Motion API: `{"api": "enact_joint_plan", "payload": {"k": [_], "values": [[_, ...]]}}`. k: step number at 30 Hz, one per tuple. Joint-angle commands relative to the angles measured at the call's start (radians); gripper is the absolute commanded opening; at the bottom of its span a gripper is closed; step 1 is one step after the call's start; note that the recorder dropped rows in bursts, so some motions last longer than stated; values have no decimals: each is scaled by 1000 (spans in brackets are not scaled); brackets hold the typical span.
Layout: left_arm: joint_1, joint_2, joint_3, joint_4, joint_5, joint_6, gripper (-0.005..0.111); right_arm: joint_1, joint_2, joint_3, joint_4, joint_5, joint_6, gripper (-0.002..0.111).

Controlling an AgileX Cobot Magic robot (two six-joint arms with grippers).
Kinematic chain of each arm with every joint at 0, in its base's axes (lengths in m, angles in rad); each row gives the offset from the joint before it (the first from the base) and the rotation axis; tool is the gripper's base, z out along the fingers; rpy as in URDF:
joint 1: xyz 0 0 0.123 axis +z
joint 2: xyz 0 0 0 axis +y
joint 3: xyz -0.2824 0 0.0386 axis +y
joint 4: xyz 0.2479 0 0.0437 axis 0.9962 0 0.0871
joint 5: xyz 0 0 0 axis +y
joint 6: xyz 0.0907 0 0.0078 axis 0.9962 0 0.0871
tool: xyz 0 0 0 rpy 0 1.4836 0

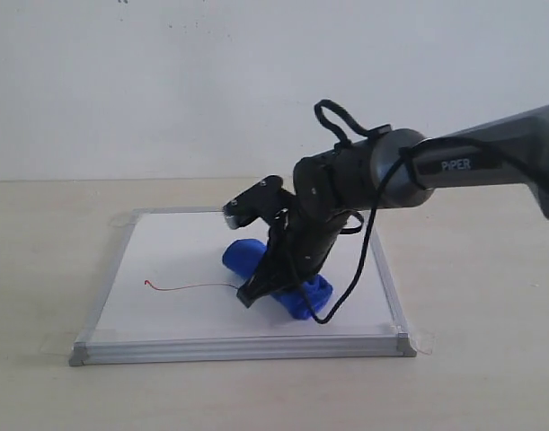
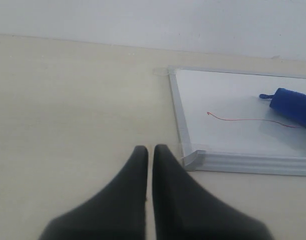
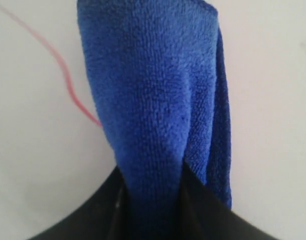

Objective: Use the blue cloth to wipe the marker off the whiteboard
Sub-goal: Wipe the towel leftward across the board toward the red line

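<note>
Right jaws grip the blue cloth (image 1: 242,258) down on the whiteboard (image 1: 175,256).

The cloth lies on the board, right of middle in the exterior view, pinched between the right jaws. One end of the red marker line (image 1: 189,288) meets the cloth; the other ends in a small hook, well apart. The left jaws are closed together, holding nothing, over the bench (image 2: 67,100) near a corner of the board.
</note>
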Motion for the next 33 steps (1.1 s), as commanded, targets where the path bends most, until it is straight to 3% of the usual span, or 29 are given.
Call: {"api": "enact_joint_plan", "payload": {"k": [1, 13, 26, 33], "values": [[-5, -2, -1, -9, -2, -8, 4, 25, 16, -33, 26, 85, -58, 0], [-5, -2, -1, -9, -2, -8, 4, -106, 35, -60, -283, 128, 275, 0], [-5, -2, -1, -9, -2, -8, 4, 73, 40, -60, -46, 109, 36, 0], [-5, -2, -1, -9, -2, -8, 4, 16, 40, -60, -78, 93, 43, 0]]}}
